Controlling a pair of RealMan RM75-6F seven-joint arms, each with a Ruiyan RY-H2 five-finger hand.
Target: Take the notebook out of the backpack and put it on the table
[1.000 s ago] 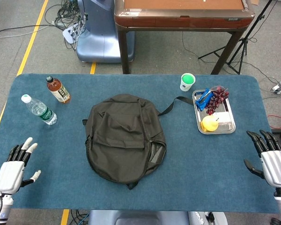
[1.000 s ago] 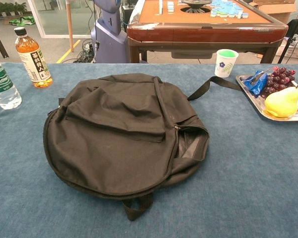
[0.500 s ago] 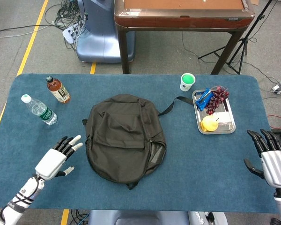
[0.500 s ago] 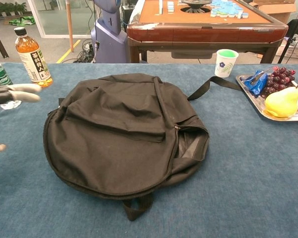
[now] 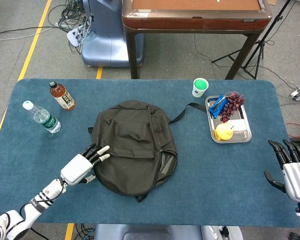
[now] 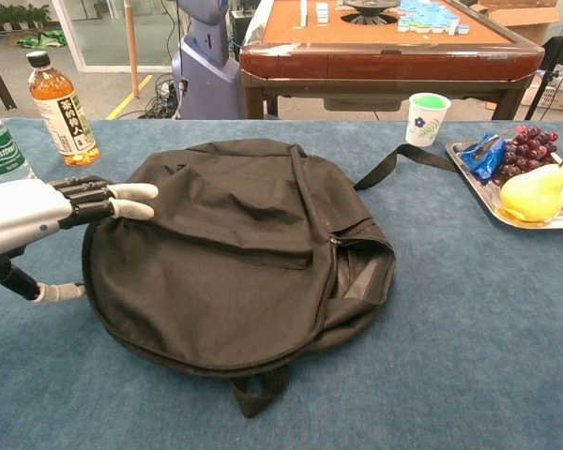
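Legible text is limited to 2 bottles at the left end of the desk. The clear water bottle (image 6: 0, 155) carries a green label reading "Cestbon" in white lettering. The amber tea bottle (image 6: 60, 110) has a white label with a vertical column of dark Chinese characters, too small to read. The paper cup (image 6: 426, 117) shows only a printed floral motif.

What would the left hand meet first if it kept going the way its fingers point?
The backpack: the left hand points right across its left edge, fingertips already over it; contact unclear.
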